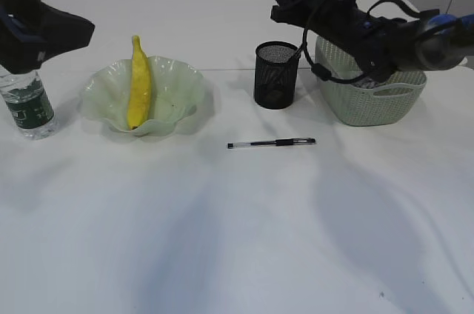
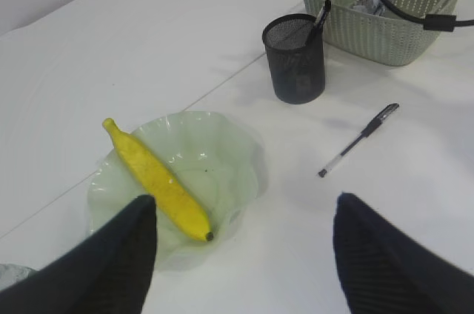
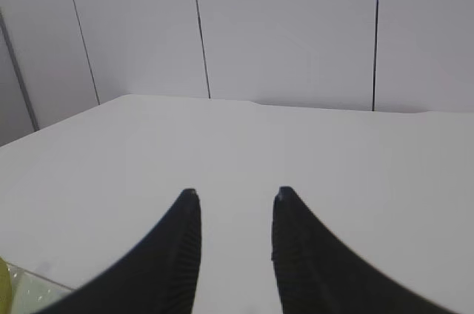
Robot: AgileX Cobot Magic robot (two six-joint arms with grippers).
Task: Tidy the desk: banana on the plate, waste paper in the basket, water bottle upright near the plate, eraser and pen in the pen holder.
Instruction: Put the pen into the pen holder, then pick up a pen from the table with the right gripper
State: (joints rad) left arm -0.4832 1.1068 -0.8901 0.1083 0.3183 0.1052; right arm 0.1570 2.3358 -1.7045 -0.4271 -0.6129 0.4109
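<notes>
Pen [image 1: 271, 143] is lying flat on the desk [image 1: 237, 240], near of the pen holder [image 1: 276, 75] and well apart from it; this item is remaining outside its container. Going left to right: the water bottle [image 1: 27, 107] is standing upright at the far left, just beside the plate [image 1: 185, 81], and the left gripper [image 2: 241, 255] is hovering high up at the far left with its jaws spread wide and empty. The banana [image 1: 138, 84] is resting in the plate. The right gripper [image 3: 233, 203] is hanging above the pen holder, jaws parted with a narrow gap, holding nothing visible. The basket [image 1: 385, 103] is sitting at the right.

Handling judgement: the pen is likely light, rigid, slim and smooth, so it is prone to rolling or slipping. Grasp across the barrel near mid-length, jaws perpendicular to its axis.
</notes>
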